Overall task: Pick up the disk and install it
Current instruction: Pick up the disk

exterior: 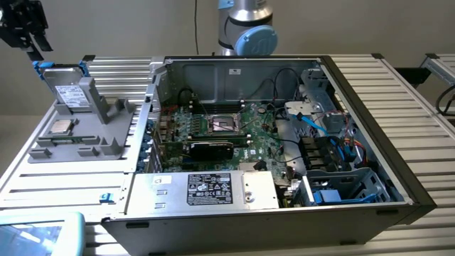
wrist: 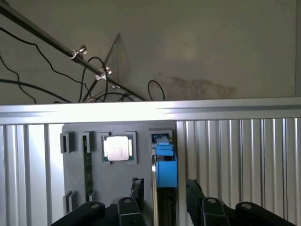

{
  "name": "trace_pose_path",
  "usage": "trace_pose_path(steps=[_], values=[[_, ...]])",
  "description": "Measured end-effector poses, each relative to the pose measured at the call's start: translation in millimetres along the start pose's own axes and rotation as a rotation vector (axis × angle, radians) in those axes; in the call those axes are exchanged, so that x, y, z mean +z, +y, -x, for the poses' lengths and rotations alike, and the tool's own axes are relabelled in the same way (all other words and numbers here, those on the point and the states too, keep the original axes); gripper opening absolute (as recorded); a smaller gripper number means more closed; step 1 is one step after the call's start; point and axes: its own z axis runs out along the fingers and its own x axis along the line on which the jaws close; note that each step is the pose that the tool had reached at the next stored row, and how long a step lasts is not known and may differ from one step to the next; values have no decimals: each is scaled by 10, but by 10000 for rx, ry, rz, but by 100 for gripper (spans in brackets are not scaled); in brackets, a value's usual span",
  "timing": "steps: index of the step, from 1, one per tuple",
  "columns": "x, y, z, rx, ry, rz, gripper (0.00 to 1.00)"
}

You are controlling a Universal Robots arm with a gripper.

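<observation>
The disk (exterior: 69, 92) stands on edge in a grey holder (exterior: 106, 114) at the exterior view's left, its white label facing out and its blue carrier handles on top. My gripper (exterior: 37, 47) hangs just above it, open. In the wrist view the disk (wrist: 164, 167) shows edge-on as a blue strip. It runs in between my two black fingertips (wrist: 137, 187), which stand apart on either side of it without touching. The gripper (wrist: 164, 190) holds nothing.
A small square CPU chip (exterior: 61, 126) lies on the same grey holder, beside the disk. The open computer case (exterior: 370, 106) takes up the middle. Inside it, a blue drive cage (exterior: 344, 186) sits at the near right and a silver power supply (exterior: 206, 189) at the front.
</observation>
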Motion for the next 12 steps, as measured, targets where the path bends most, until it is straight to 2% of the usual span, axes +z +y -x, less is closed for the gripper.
trace_pose_path(steps=[2, 4, 5, 6, 12], values=[[11, -1, -6, -51, -87, 2, 49], [32, -2, -22, -88, -131, 24, 51], [47, -3, -33, -101, -136, 44, 51], [65, -4, -40, -114, -135, 62, 57], [174, -31, -51, -203, -135, 96, 57]])
